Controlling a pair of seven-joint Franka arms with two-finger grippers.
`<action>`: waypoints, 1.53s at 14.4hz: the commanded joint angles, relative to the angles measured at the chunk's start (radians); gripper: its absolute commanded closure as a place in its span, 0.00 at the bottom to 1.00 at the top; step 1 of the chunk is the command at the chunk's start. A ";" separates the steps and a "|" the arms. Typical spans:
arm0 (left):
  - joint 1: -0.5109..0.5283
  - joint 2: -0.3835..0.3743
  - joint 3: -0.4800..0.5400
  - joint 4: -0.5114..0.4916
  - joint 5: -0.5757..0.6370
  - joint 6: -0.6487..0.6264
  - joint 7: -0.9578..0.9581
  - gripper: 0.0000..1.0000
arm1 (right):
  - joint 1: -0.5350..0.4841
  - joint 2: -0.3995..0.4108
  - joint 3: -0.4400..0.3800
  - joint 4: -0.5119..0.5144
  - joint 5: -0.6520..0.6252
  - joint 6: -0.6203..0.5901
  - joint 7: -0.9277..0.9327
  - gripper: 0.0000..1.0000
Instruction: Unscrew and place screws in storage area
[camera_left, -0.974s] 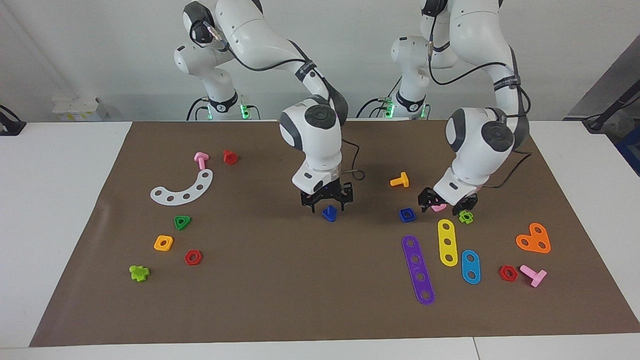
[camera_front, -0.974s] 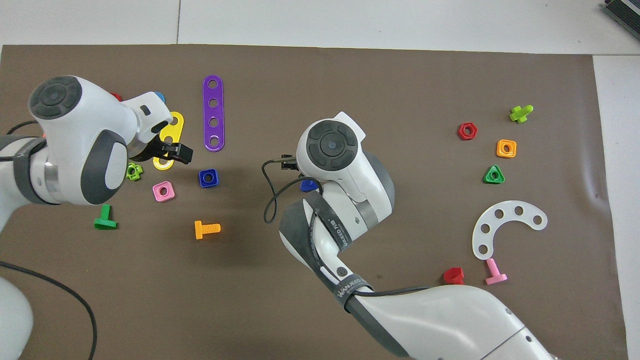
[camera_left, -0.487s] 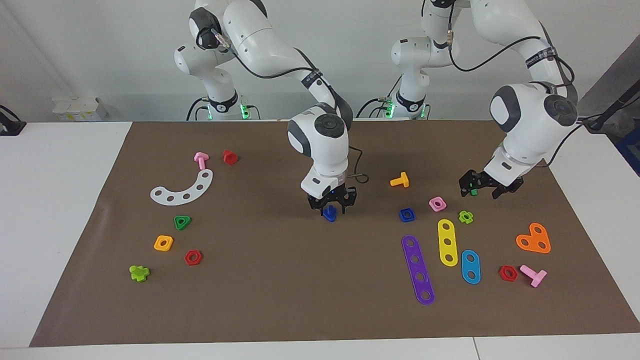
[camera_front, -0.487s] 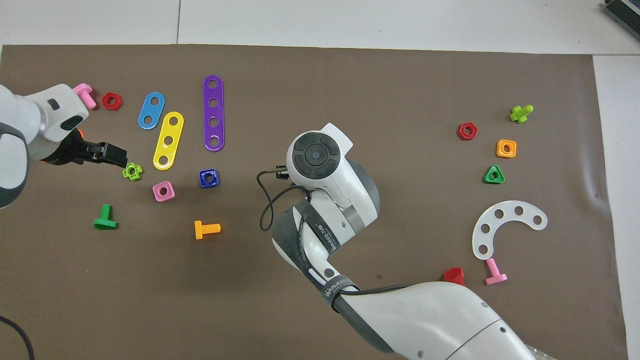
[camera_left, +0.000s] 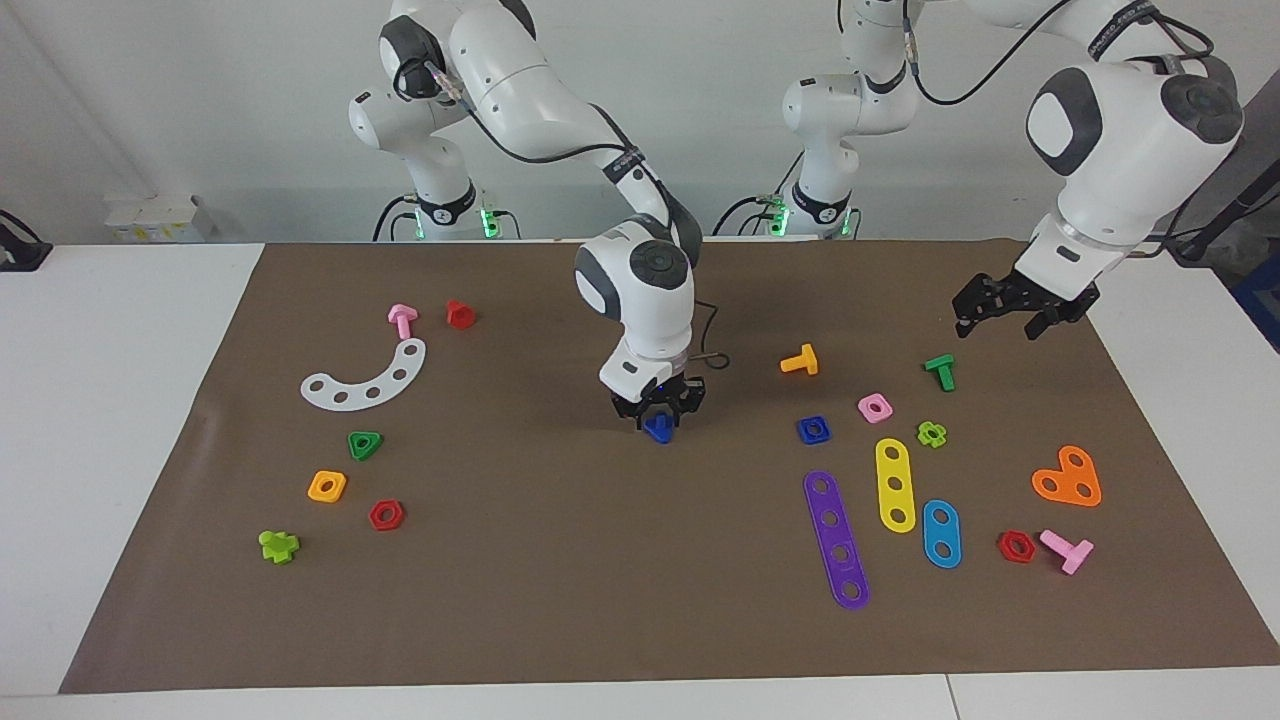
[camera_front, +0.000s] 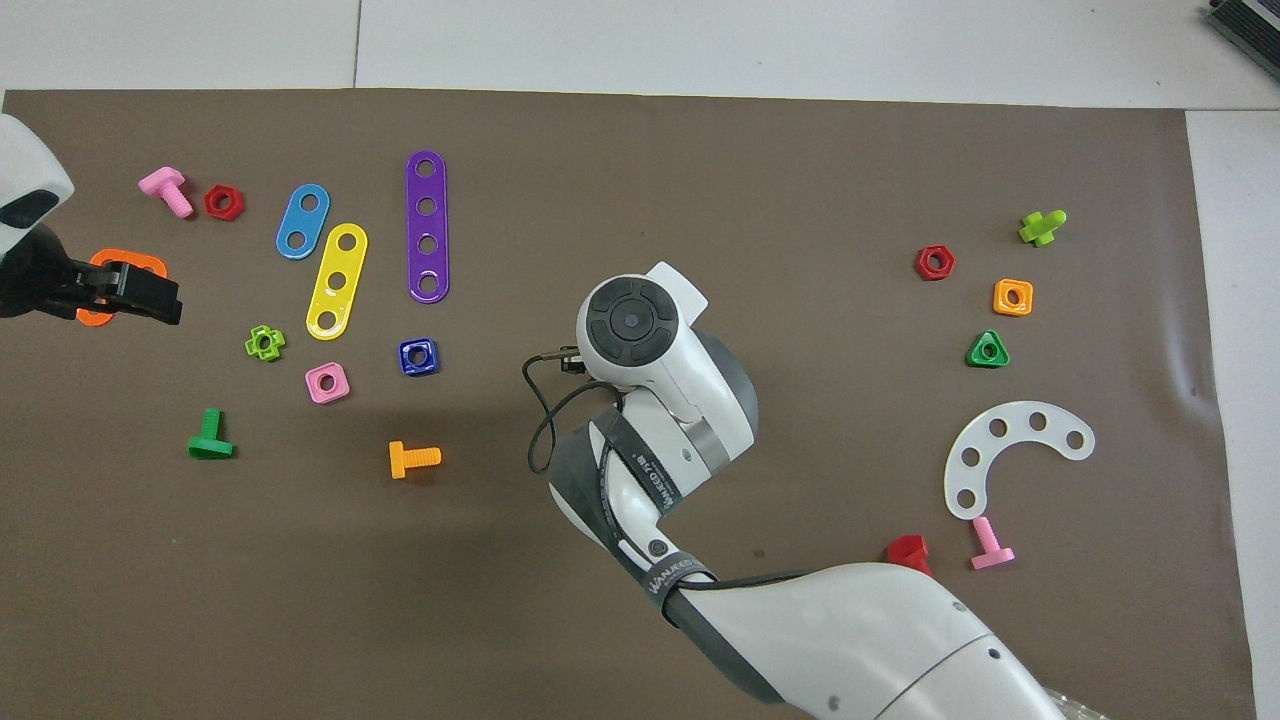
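Right gripper (camera_left: 658, 413) is down at the mat's middle, its fingers closed in around the blue bolt (camera_left: 658, 428), which sits on the brown mat (camera_left: 560, 600); in the overhead view the arm hides the bolt. Left gripper (camera_left: 1010, 310) hangs in the air, fingers spread and holding nothing, above the mat toward the left arm's end; from above it overlaps the orange heart plate (camera_front: 135, 266). Blue square nut (camera_left: 814, 429) lies flat on the mat between the blue bolt and the left arm's end, just beside the pink square nut (camera_left: 874, 407). Counts: two red hex nuts (camera_left: 386, 515) (camera_left: 1016, 546), two pink bolts (camera_left: 402, 320) (camera_left: 1066, 550), one orange bolt (camera_left: 800, 360), one dark green bolt (camera_left: 940, 371), one green triangular nut (camera_left: 365, 444), one orange square nut (camera_left: 327, 486), two lime cross-shaped pieces (camera_left: 278, 545) (camera_left: 932, 433), one red piece (camera_left: 460, 314) of unclear shape. Perforated strips: one purple (camera_left: 836, 540), one yellow (camera_left: 894, 484), one light blue (camera_left: 941, 533), plus one white curved strip (camera_left: 365, 379).
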 joint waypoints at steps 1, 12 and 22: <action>-0.003 -0.060 -0.003 -0.005 0.040 -0.027 -0.023 0.00 | 0.002 -0.019 0.000 -0.026 -0.013 0.002 0.003 0.43; 0.000 -0.075 -0.002 -0.020 0.037 0.006 -0.017 0.00 | 0.002 -0.018 0.000 -0.012 -0.006 0.009 0.003 0.95; 0.008 -0.085 -0.003 -0.040 0.023 0.019 -0.014 0.00 | -0.221 -0.246 -0.003 -0.047 0.003 -0.146 -0.139 1.00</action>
